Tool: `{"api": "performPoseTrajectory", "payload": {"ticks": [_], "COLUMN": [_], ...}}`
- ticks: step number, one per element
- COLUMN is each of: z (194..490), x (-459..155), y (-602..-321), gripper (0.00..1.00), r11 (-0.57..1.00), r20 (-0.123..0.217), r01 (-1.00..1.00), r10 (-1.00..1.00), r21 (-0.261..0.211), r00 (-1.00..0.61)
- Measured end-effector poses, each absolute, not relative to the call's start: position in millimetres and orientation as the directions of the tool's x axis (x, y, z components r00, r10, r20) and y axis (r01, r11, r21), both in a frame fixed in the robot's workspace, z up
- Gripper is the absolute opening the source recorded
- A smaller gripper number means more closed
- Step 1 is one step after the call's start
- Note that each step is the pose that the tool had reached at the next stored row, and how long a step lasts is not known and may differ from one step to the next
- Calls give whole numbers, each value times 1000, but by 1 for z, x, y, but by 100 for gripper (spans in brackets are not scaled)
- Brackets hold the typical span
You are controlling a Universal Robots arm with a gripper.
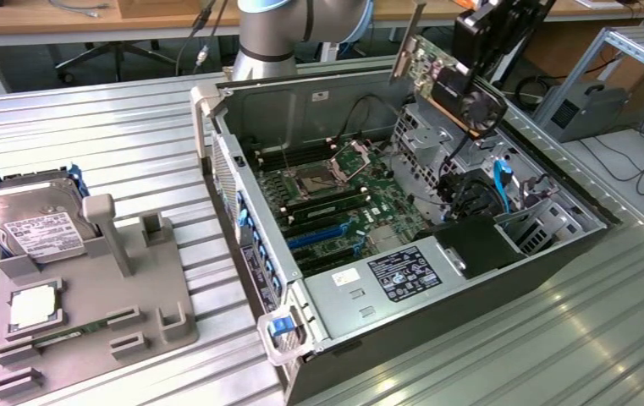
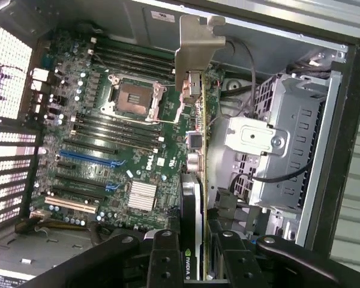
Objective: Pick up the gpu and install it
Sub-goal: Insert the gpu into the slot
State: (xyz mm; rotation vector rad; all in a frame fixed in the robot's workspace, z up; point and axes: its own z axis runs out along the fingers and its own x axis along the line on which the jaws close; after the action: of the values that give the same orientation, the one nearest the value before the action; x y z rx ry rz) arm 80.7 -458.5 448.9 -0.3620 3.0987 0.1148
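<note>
The gpu (image 1: 448, 78), a green card with a dark fan cooler and a pale metal end bracket (image 1: 405, 52), hangs tilted in the air over the far side of the open computer case (image 1: 592, 222). My gripper (image 1: 482, 59) is shut on it from above. In the wrist view the gpu (image 2: 195, 180) appears edge-on between my black fingers (image 2: 163, 255), with its bracket (image 2: 195, 51) pointing away over the motherboard (image 2: 108, 120). The blue expansion slots (image 2: 87, 157) lie below and off to one side of the card. The card touches nothing in the case.
A metal drive cage (image 2: 288, 138) and loose cables (image 1: 500, 190) crowd one side of the case. At the exterior view's left, a grey fixture (image 1: 90, 317) carries a hard drive (image 1: 34, 230), a CPU (image 1: 34, 309) and a RAM stick (image 1: 68, 330). The arm's base (image 1: 267, 34) stands behind the case.
</note>
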Motion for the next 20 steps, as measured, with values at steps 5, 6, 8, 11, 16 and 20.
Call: {"api": "performPoseTrajectory", "payload": {"ticks": [5, 6, 8, 11, 16, 20], "z": [449, 449, 449, 449, 449, 449], "x": [81, 81, 81, 81, 81, 81], "y": [-458, -458, -458, -458, -457, -457], "gripper": [27, 27, 27, 27, 27, 27], "r11": [946, 941, 933, 916, 860, 821], "r20": [-28, -28, -28, -28, -27, -26], "r01": [-318, -330, -353, -394, -505, -567], "r10": [-316, -329, -352, -393, -505, -566], "r21": [70, 70, 70, 70, 68, 67], "r00": [-948, -944, -935, -919, -863, -824]}}
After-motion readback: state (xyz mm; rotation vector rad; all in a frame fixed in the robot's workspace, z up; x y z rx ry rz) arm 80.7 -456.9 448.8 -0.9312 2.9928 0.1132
